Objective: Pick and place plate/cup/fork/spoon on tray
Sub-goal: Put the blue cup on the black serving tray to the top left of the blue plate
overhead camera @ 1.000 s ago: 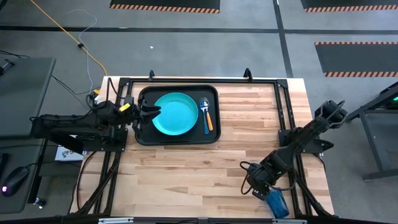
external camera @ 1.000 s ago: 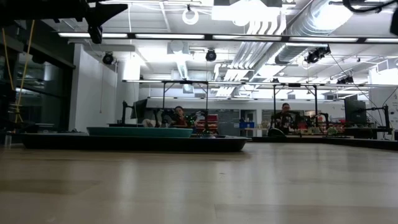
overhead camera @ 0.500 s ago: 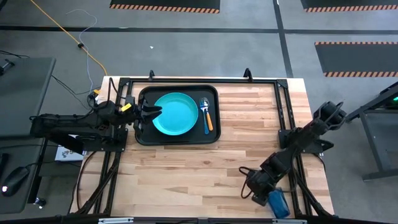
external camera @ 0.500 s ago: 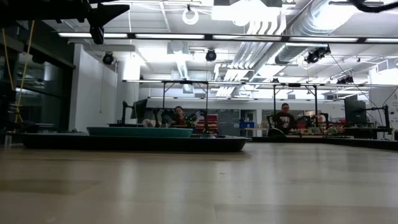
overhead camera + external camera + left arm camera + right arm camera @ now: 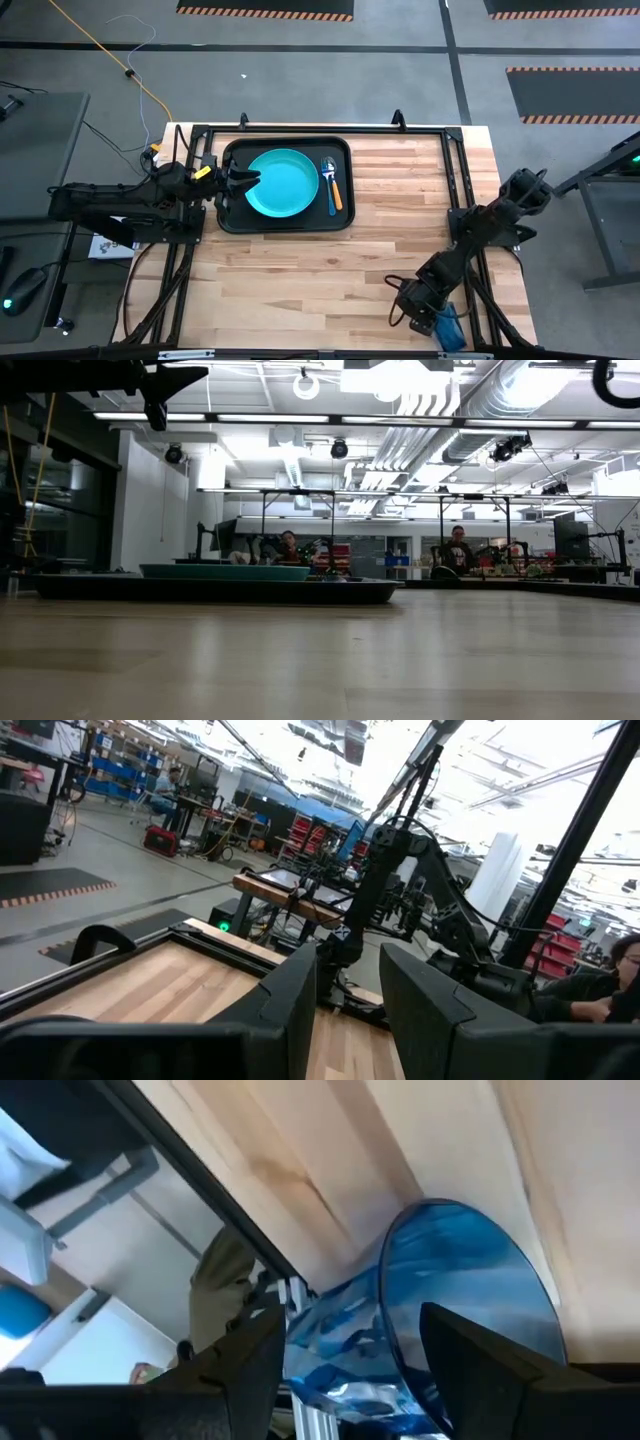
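Right tool (image 5: 428, 318) open around cup (image 5: 446, 326)

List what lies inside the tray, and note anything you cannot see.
Inside the tray: the plate, with spoon and fork beside it. The tray floor under the plate is hidden.
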`<state>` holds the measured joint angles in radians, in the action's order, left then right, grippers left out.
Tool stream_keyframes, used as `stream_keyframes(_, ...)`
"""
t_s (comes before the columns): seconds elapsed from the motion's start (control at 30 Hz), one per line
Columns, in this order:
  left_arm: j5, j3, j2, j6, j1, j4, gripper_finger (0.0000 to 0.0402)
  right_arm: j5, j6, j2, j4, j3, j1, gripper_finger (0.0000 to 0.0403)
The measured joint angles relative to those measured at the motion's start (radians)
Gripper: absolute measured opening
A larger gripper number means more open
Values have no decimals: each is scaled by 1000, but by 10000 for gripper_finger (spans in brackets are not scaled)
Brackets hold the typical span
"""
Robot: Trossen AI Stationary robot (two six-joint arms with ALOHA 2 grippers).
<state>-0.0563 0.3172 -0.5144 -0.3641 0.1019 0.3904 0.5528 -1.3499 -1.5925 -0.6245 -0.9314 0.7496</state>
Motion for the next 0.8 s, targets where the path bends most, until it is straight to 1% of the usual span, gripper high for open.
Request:
stream_keyframes(0.17,0,0,0,0,0,-1,102,2,4,0,-1,0,12,222)
stream_keyframes(0.27,0,0,0,0,0,-1,102,1,4,0,-8,0,19,206)
stream_keyframes(0.4,0,0,0,0,0,-1,102,8,23,0,-9,0,38,158)
stream_keyframes(0.5,0,0,0,0,0,-1,102,10,59,0,-22,0,45,101)
stream_keyframes(0.6,0,0,0,0,0,-1,102,23,98,0,-19,0,44,34)
stream_keyframes(0.63,0,0,0,0,0,-1,102,30,114,0,-23,0,39,19)
stream_keyframes(0.67,0,0,0,0,0,-1,102,34,124,0,-19,-1,33,12)
stream_keyframes(0.8,0,0,0,0,0,0,102,9,179,0,-39,-34,-2,20)
